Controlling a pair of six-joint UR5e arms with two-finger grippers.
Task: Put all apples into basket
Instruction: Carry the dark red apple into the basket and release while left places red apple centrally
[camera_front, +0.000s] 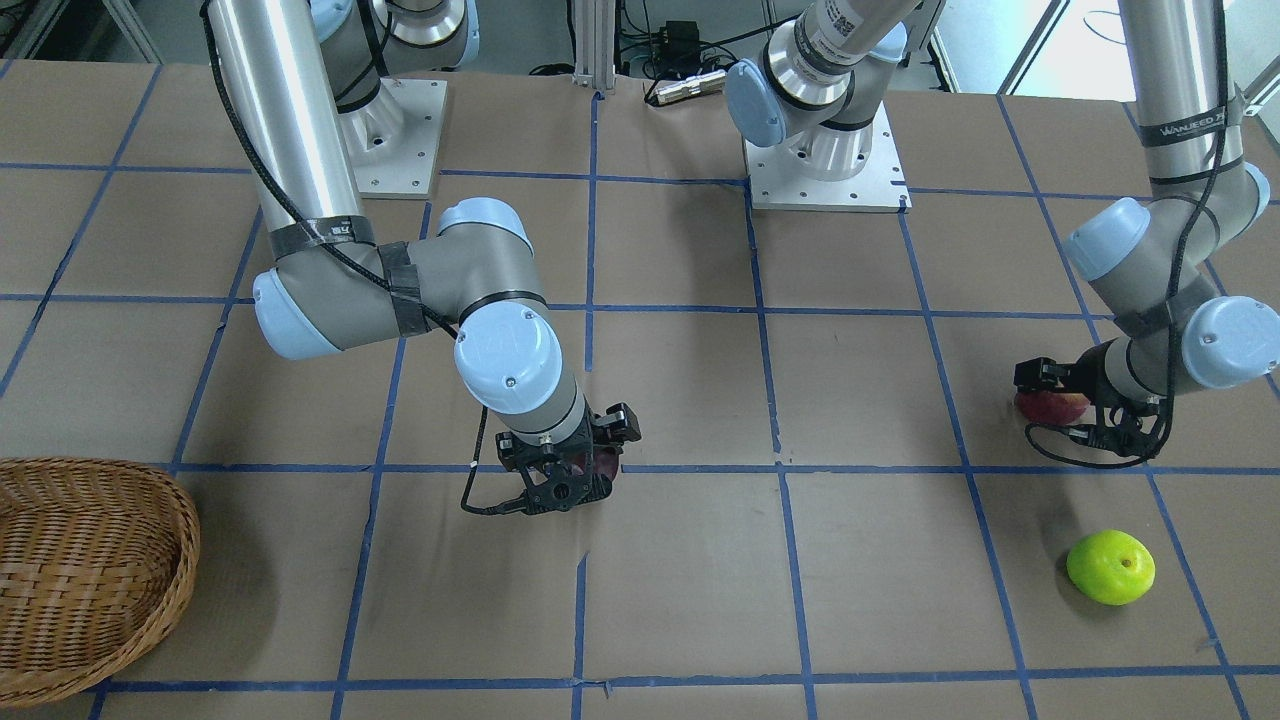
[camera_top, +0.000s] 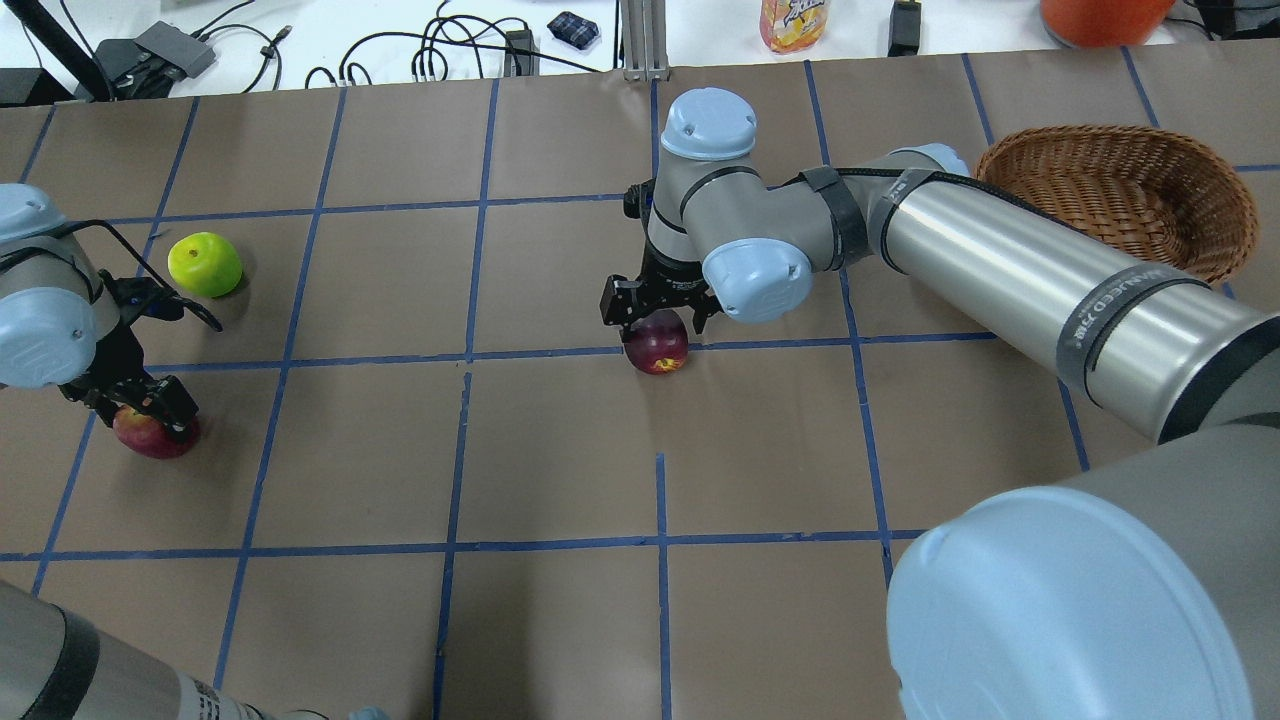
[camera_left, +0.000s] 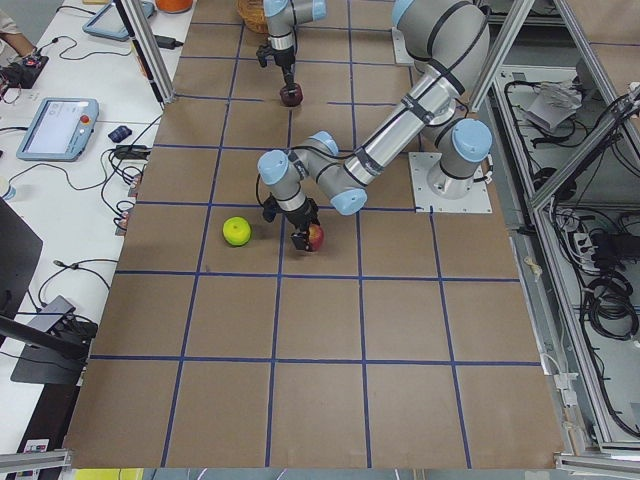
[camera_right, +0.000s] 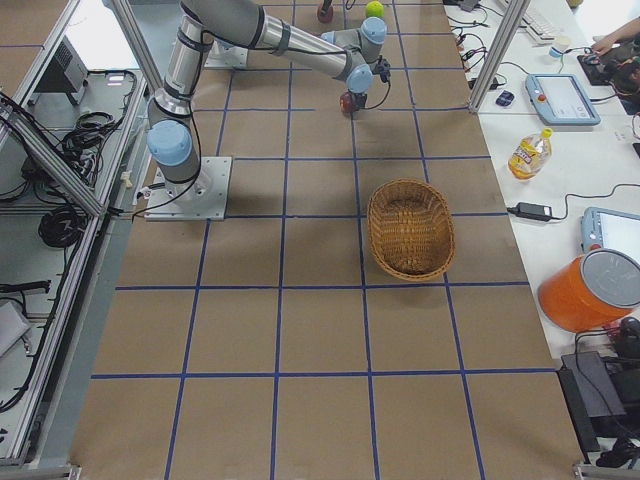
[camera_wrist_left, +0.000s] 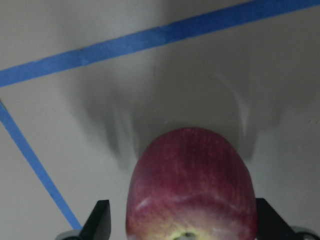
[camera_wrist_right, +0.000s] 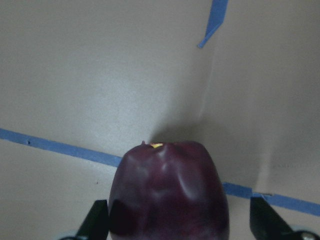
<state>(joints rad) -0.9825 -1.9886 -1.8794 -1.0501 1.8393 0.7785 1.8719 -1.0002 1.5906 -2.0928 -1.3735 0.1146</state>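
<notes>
I'm looking at a table covered in brown paper (camera_top: 560, 450), ruled into squares by blue tape lines (camera_top: 661, 600). Down the right edge of the exterior right view runs a white side bench (camera_right: 600, 180). On it are a round orange container with a grey lid (camera_right: 575, 298), a plastic bottle of yellow-orange drink (camera_right: 527, 154), a black power adapter (camera_right: 531, 211) and a blue-edged tablet (camera_right: 560, 98). Loose black cables (camera_top: 440, 50) lie along the top of the overhead view.

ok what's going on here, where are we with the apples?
Both arms are going for an apple at once. The left gripper straddles the red apple, and the right gripper straddles the maroon apple. The wrist views show the jaws open, and both apples appear to rest on the table. The green apple lies untouched near the left arm. The basket is empty, so none is in yet.
</notes>
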